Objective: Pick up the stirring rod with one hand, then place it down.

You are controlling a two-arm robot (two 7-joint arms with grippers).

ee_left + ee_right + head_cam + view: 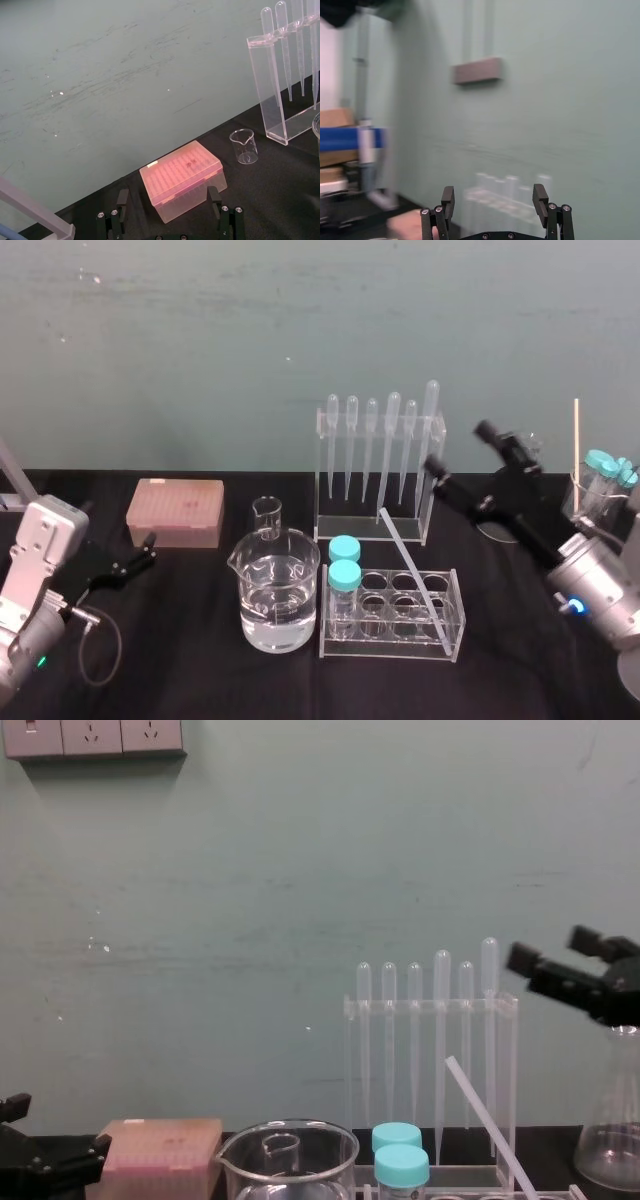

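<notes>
While stirring rod (410,565) leans on rack (390,652), right tool (458,447) hovers released; left tool (148,550) released.

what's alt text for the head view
The stirring rod leans slanted in a clear tube rack, untouched. The right gripper hangs open up to its right; the left gripper sits open by a pink tip box.
</notes>
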